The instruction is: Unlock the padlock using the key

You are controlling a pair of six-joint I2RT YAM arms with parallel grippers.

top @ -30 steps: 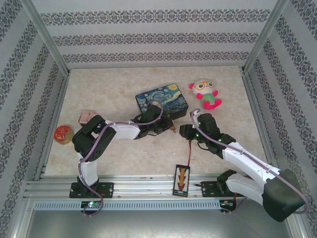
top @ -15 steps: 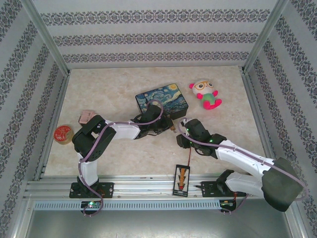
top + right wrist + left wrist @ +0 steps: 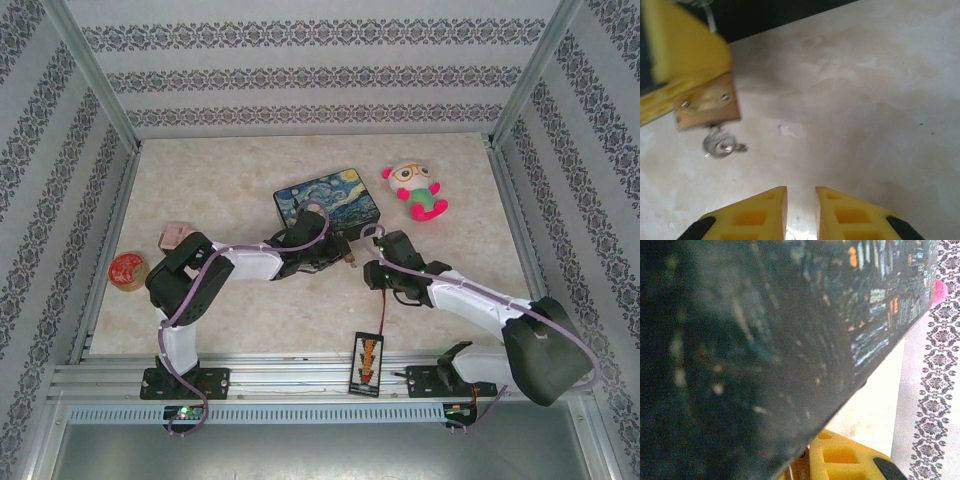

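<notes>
**Padlock pinched in left jaws; right jaws empty beside it**

Obs: the padlock (image 3: pixel 707 106), a small brass body with two rivets showing, sits in the left gripper (image 3: pixel 345 258); the jaws are pressed onto the lock body, with one yellow finger (image 3: pixel 682 52) covering its upper part; the lock is held just off the front edge of the painted box (image 3: pixel 328 203), low over the surface (image 3: pixel 880 100); whether it touches the surface, cannot tell.

The key (image 3: pixel 720 144), a small silvery piece on a ring, hangs at the lock's lower edge, touching it; too blurred to say whether it is seated in the keyhole.

The right gripper (image 3: pixel 801 192) points down at bare surface, near the lock and on its right in the overhead view; its jaws are drawn close with a narrow gap between them, and nothing sits in that gap; they stand apart from both key and lock.

Left wrist view: the dark painted side of the box is very close and out of focus; a yellow finger shows at the bottom edge.

Elsewhere on the surface: a plush toy (image 3: pixel 416 190) to the right of the box; a red round object (image 3: pixel 128 270) at the left edge; a narrow card (image 3: pixel 366 362) near the arm bases.
</notes>
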